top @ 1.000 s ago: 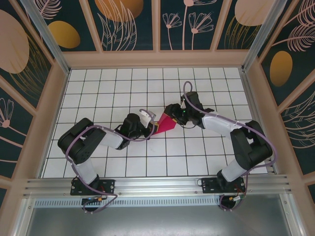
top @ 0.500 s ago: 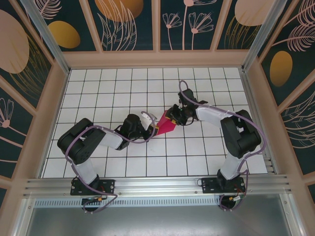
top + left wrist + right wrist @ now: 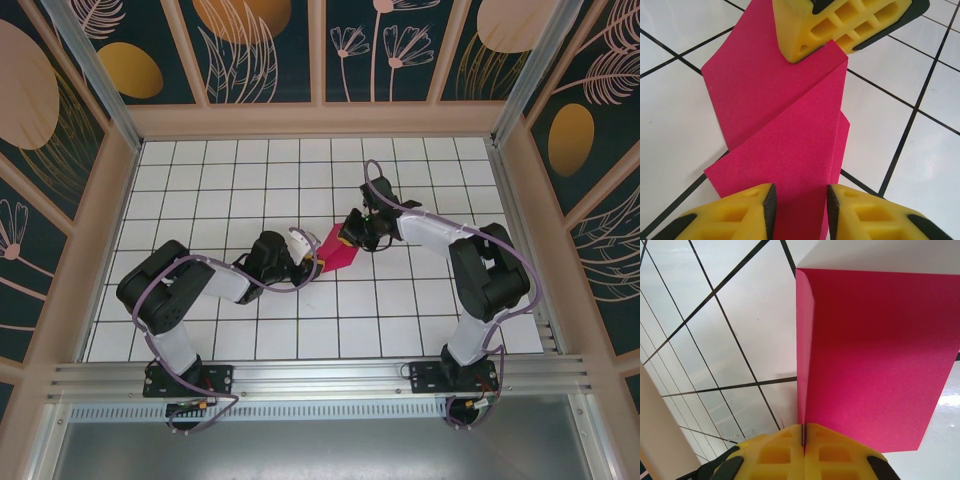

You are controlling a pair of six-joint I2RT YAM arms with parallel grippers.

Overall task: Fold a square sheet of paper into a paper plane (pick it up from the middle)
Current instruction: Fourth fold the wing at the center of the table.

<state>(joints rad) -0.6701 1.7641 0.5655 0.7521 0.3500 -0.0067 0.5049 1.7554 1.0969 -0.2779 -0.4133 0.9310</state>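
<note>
The right gripper [image 3: 803, 432] has clamped shut on the folded pink sheet of paper [image 3: 785, 130], and its elbow has swung toward 9 o'clock. The left gripper [image 3: 801, 210] has eased its jaws apart around the sheet's near end.

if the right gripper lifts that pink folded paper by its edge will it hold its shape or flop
Likely light and floppy: the folded pink paper is thin, pinched edge-on in the shut right gripper. Its flaps lie loosely overlapped, so they may fan open when lifted. The creases probably add a little stiffness.
</note>
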